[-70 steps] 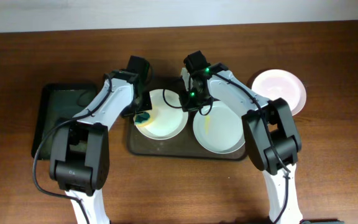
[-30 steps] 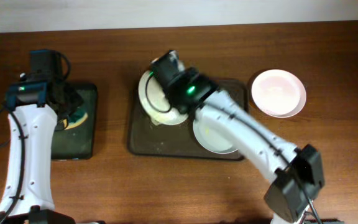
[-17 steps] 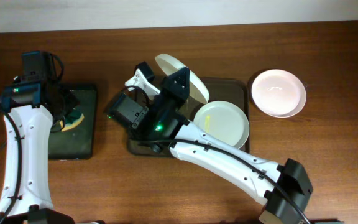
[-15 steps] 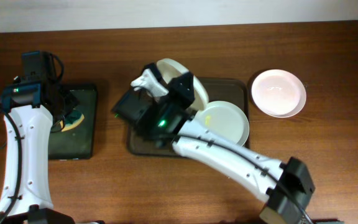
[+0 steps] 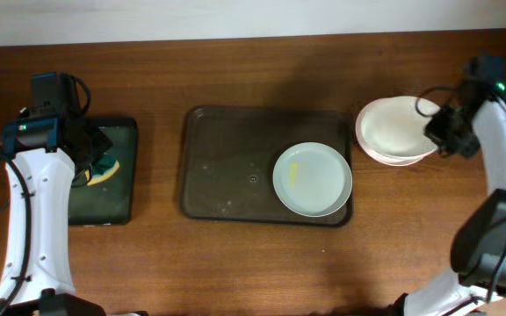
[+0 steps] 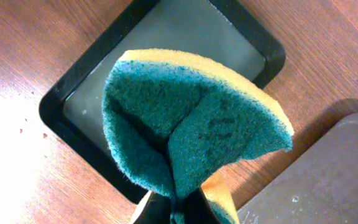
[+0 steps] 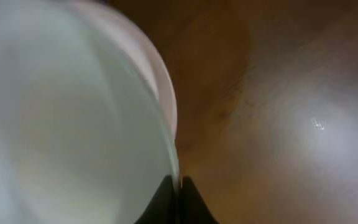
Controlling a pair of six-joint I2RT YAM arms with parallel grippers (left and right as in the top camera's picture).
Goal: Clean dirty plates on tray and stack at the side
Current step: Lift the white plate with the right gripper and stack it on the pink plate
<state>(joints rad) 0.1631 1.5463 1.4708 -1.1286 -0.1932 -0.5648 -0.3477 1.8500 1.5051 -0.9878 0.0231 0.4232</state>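
The dark brown tray (image 5: 227, 167) lies mid-table. One pale plate with a yellow smear (image 5: 313, 179) sits in its right part. My right gripper (image 5: 437, 132) is shut on the rim of a white plate (image 5: 395, 130) and holds it just above another plate (image 5: 385, 156) that lies on the table right of the tray. In the right wrist view the held plate (image 7: 55, 124) fills the left, the lower plate's rim (image 7: 160, 81) shows behind it. My left gripper (image 6: 178, 208) is shut on a folded green and yellow sponge (image 6: 191, 124) over the small black tray (image 5: 104, 189).
The small black tray (image 6: 92, 93) stands at the left of the table, its corner close to the brown tray's left edge (image 6: 328, 174). Bare wooden table (image 5: 262, 263) runs along the front and behind the trays.
My right arm has carried the plate from the brown tray's left part across to the right, over the plate on the table. The left arm with the sponge has moved from the brown tray to over the black tray.
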